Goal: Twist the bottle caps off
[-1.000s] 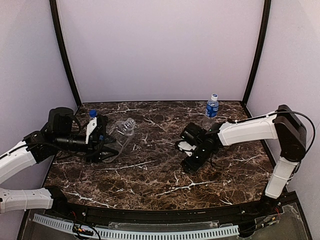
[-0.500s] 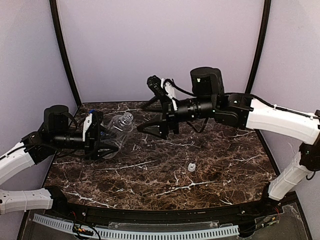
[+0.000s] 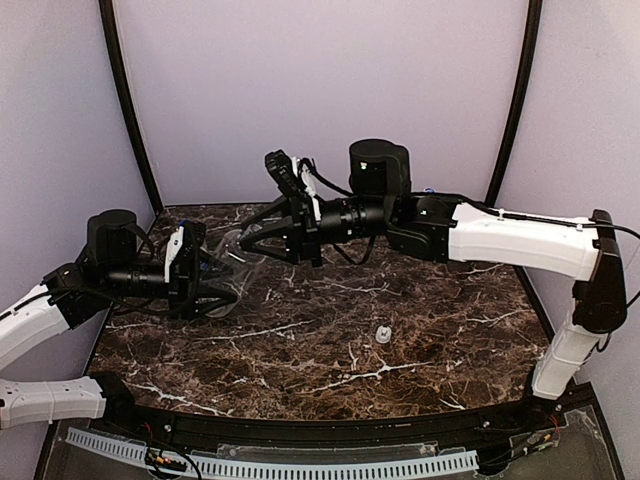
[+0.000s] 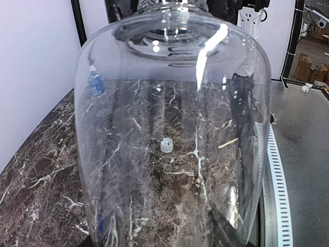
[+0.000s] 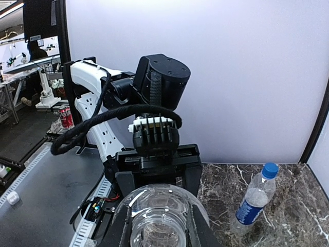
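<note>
The round, unlabelled clear bottle [image 3: 232, 275] lies sideways above the table's left side, and my left gripper [image 3: 220, 282] is shut on its body. It fills the left wrist view [image 4: 169, 128]. My right gripper [image 3: 247, 245] is shut on the bottle's neck [image 5: 158, 229], with a finger [image 5: 119, 229] on each side. The mouth is bare and open. A white cap [image 3: 382, 334] rests loose on the marble at centre right. It also shows through the bottle wall as the cap [image 4: 165, 145].
A blue-labelled bottle [image 5: 253, 203] with a blue cap [image 5: 269, 169] stands upright beside the left arm. Another blue-labelled bottle [image 4: 96, 85] shows through the clear one, far across the table. The right arm [image 3: 500, 235] stretches across the back of the table.
My right arm rose from the table's middle, leaving the white cap there. It swung left to the held bottle and its jaws went from open to shut on the neck. The left arm held still.
</note>
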`<control>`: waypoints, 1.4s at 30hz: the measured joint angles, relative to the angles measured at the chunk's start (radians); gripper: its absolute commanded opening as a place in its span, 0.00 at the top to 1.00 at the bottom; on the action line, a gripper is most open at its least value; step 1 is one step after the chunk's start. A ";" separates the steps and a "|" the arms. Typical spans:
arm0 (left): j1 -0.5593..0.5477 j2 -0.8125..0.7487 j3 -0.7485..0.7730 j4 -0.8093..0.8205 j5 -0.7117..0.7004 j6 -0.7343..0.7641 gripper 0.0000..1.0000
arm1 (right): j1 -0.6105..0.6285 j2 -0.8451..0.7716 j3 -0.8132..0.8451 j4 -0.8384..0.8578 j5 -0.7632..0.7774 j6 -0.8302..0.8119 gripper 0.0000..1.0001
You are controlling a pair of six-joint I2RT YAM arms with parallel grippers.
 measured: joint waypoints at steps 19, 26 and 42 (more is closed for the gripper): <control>0.008 -0.068 -0.078 0.077 -0.208 -0.081 0.01 | -0.093 0.000 0.069 -0.279 0.229 0.028 1.00; 0.049 -0.135 -0.147 0.108 -0.304 -0.097 0.01 | -0.282 0.151 0.206 -0.442 0.526 0.029 1.00; 0.180 -0.207 -0.428 0.231 -0.259 -0.329 0.01 | -0.409 0.596 0.636 -0.615 0.698 -0.010 1.00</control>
